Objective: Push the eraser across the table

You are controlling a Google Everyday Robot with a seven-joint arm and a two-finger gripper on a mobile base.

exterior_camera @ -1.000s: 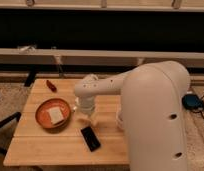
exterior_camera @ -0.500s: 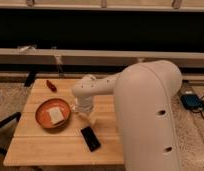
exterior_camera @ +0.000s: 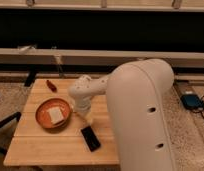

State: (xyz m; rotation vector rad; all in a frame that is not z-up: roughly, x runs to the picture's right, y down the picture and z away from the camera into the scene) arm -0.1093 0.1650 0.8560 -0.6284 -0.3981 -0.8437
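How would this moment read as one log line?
gripper: low between bowl and eraser | eraser: flat on table | bowl: holds white block

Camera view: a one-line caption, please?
Gripper low over the wooden table, beside the orange bowl, just behind the black eraser.

It looks like a lab-style test room. A lone slatted wooden counter (exterior_camera: 50,145) stands on a speckled floor (exterior_camera: 187,135), a long ledge (exterior_camera: 95,55) runs under a dark wall (exterior_camera: 95,30), and a cabled blue device (exterior_camera: 192,101) lies on the floor. The end effector (exterior_camera: 85,116) hangs low over the counter's middle.
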